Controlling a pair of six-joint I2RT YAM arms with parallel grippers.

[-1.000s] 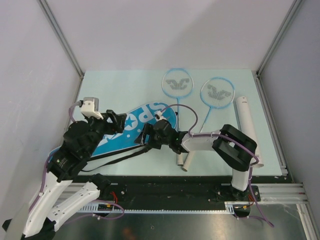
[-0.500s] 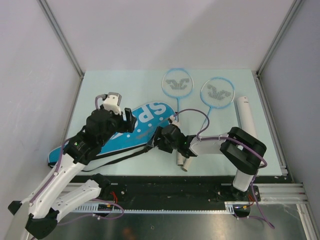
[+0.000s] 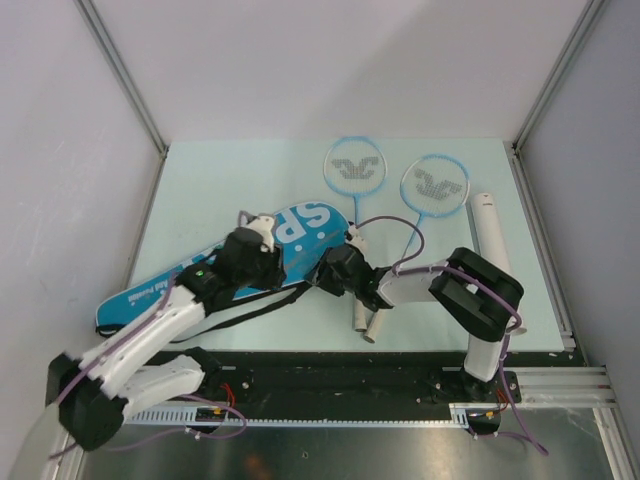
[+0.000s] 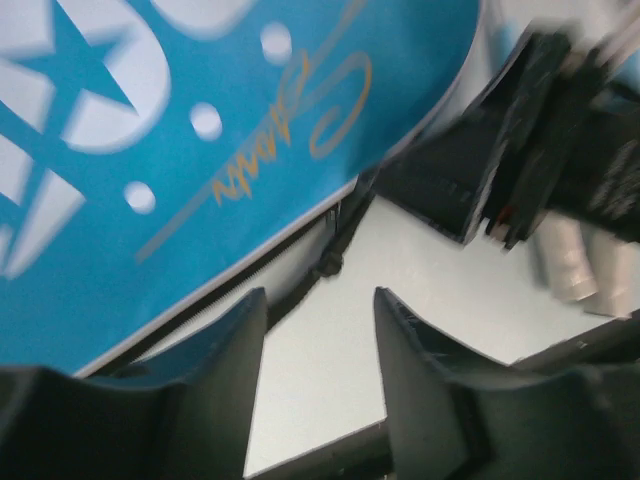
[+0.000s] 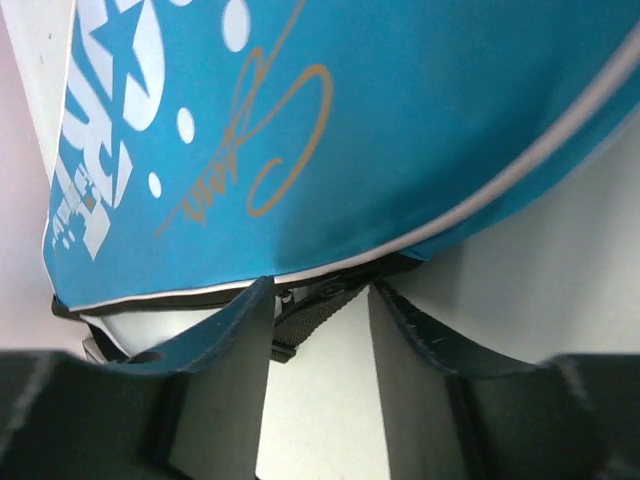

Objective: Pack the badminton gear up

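The blue "SPORT" racket bag (image 3: 225, 270) lies diagonally on the table, its black strap (image 3: 245, 315) trailing along its near edge. My left gripper (image 3: 278, 272) is open and low over the bag's near edge; in the left wrist view (image 4: 320, 300) the bag, the table and the strap (image 4: 325, 262) lie by its tips. My right gripper (image 3: 313, 280) is open at the bag's wide end, with the strap buckle (image 5: 315, 305) between its fingertips (image 5: 320, 295). Two light-blue rackets (image 3: 354, 165) (image 3: 434, 185) lie behind, and a white tube (image 3: 492, 245) to the right. No shuttlecocks are in view.
The rackets' white handles (image 3: 366, 320) end close to the right arm, near the table's front edge. Grey walls and metal posts close in the table on the left, back and right. My right gripper shows in the left wrist view (image 4: 540, 130).
My left arm has swung right and down across the bag to its near edge, close to the right gripper. The right gripper has shifted slightly right, staying at the bag's edge.
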